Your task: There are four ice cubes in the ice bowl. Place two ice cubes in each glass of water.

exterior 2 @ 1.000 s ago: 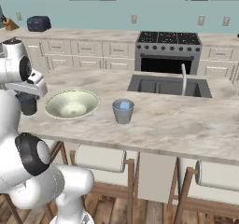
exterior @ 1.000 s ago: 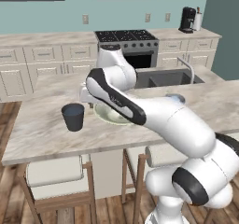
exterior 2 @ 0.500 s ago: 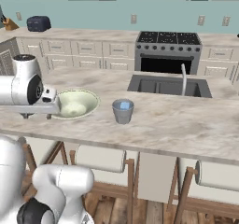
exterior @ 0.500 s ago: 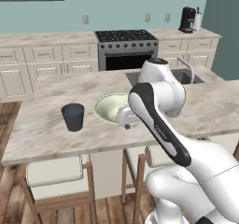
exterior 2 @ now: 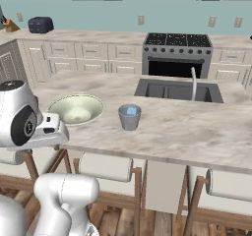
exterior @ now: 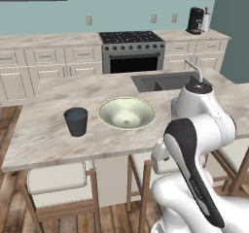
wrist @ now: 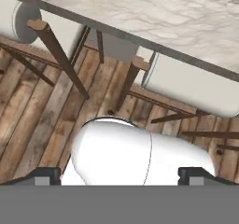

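Your ice bowl [exterior: 127,113] is a wide, shallow, pale cream-green round sitting on the veined marble worktop [exterior: 44,135]. The dark charcoal tumbler [exterior: 76,121], tapered with a bluish top, stands near it on the left but apart from it. The translucent grey tumbler [exterior 2: 129,117] stands to its right, also clear of the rim. You can see no ice cubes in the bowl.

Half a second ago the arm's hand stood right by the bowl. Now it has folded back, and the hand looks down past the worktop's near edge. Bowl and tumblers have not shifted.

In the hand view the jaws are spread wide with nothing between them, and the dark fingertips [wrist: 46,175] sit at the bottom corners. Beneath them you see pale cushioned stools [wrist: 186,85] on slim brown legs and the plank floor [wrist: 28,125]. The marble around the bowl lies bare towards the near edge, and the sink [exterior: 160,81] is cut in behind.
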